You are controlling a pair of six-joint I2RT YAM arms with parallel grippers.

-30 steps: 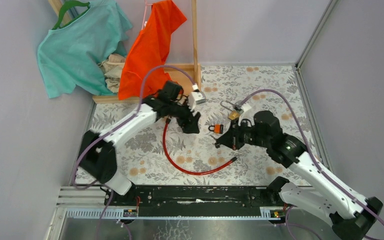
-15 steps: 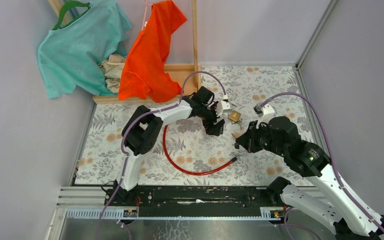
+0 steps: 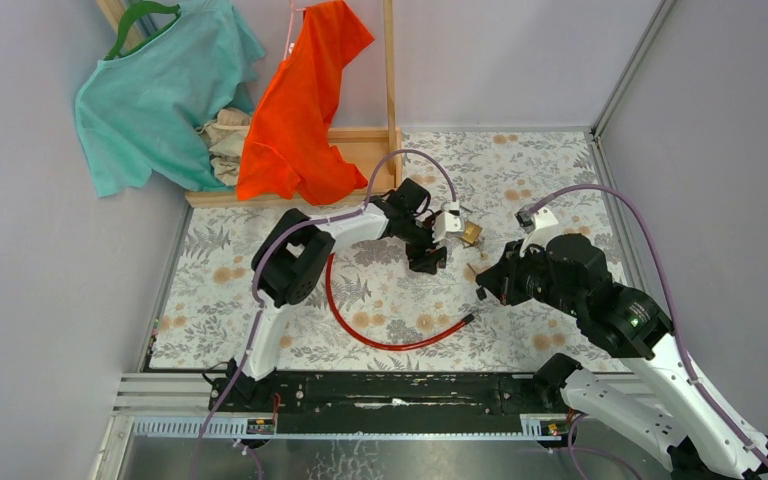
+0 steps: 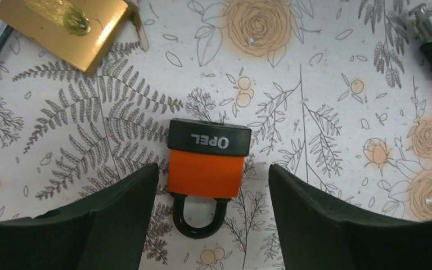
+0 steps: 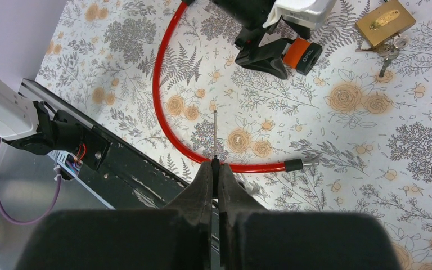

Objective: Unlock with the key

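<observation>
In the centre of the top view the left arm [image 3: 332, 228] is stretched forward, the left gripper [image 4: 212, 175] spread wide astride the orange padlock [image 4: 205, 163] lying on the table [image 4: 326, 84]; at mid-right the raised right gripper [image 5: 214, 164] is clamped on the key [image 5: 214, 135].

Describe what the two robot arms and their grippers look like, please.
Both the left arm and right arm have white shells with black joints, each with a lilac cable. The left gripper and right gripper have black, wedge-shaped fingers, with a white camera block at each wrist.
</observation>
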